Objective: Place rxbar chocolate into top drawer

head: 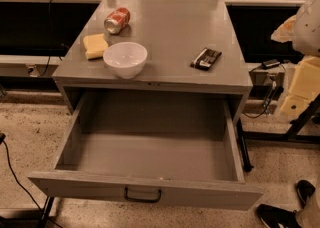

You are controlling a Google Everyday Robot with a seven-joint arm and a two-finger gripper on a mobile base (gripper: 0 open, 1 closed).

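The rxbar chocolate [205,58] is a small flat black bar with white lettering. It lies on the right side of the grey cabinet top [175,27]. The top drawer [150,142] is pulled wide open towards me. Its inside is bare and its front panel has a small dark handle [142,196]. My arm's pale parts and gripper [300,87] hang at the right edge of the view. They are beside the cabinet, to the right of the bar and not touching it, and are partly cut off by the frame.
A white bowl [125,58] stands at the front left of the cabinet top. A yellow sponge block [94,45] and a red soda can on its side [117,20] lie behind it. Cables [267,99] and a black frame are at the right. A person's black shoes [280,214] are at bottom right.
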